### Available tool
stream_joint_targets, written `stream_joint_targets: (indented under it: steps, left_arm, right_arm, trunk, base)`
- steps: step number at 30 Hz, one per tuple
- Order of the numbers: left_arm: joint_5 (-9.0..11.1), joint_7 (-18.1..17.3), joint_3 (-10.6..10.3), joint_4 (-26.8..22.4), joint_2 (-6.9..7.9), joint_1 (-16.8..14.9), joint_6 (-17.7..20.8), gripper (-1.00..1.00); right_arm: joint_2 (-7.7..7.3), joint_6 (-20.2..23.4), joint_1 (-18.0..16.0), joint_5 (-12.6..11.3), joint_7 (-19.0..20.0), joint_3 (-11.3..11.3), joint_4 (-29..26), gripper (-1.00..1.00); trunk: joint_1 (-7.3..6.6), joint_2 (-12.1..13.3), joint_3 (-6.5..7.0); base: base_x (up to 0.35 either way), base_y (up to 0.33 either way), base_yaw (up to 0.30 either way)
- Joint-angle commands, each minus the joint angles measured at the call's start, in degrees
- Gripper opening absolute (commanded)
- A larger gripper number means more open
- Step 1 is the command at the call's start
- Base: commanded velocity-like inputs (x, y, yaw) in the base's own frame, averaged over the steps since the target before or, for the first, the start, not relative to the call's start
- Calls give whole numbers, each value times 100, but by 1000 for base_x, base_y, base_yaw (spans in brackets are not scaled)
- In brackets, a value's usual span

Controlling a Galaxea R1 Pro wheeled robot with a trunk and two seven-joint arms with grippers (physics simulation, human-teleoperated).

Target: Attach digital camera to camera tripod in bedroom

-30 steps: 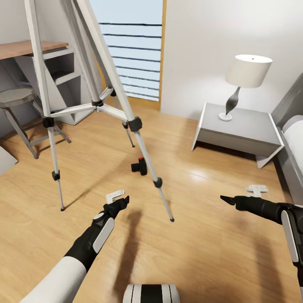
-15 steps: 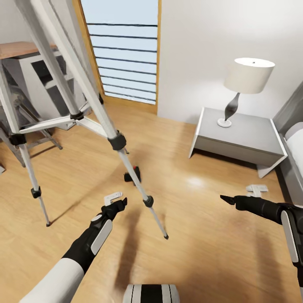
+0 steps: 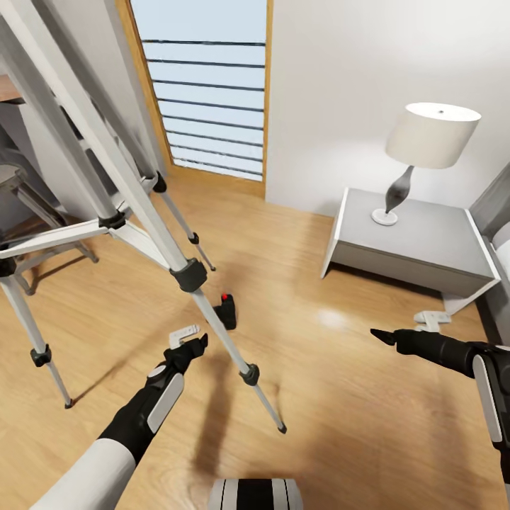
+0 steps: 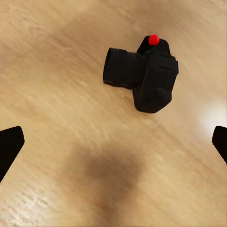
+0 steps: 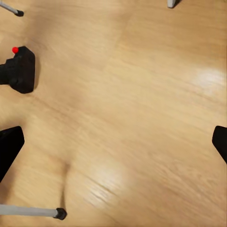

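The light wood floor [image 3: 340,397] carries everything here. The digital camera [image 3: 227,312] sits directly on the boards, red button up; from the left wrist it [image 4: 144,78] lies with its lens pointing sideways along the planks. The camera tripod [image 3: 190,275] stands over it, its black feet planted on the floor, one leg passing just in front of the camera. A grey nightstand [image 3: 411,244] rests on the floor by the white wall, a white lamp [image 3: 428,152] on its top. A grey stool [image 3: 28,212] stands behind the tripod.
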Motion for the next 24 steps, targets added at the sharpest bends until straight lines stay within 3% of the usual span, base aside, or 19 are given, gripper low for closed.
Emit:
stream_joint_targets:
  steps: [1,10,17,24]
  left_arm:
    - [42,46,-14,-11,8,9,-40,100]
    - [68,26,80,-10,16,41,-209,100]
    - [76,12,251,-14,-25,37,-187,100]
    - [68,21,288,-17,-49,34,-156,100]
  right_arm:
    - [0,32,-4,14,29,-5,-4,100]
    - [-2,30,-4,14,26,-9,-4,100]
    - [-7,8,-4,14,29,-11,-4,100]
    - [-8,-1,-9,14,29,-16,-4,100]
  trunk:
    - [0,-2,-4]
    - [0,-2,-4]
    - [0,-2,-4]
    - [0,-2,-4]
  base:
    - [64,19,0]
    - [32,9,0]
    - [8,2,0]
    - [3,1,0]
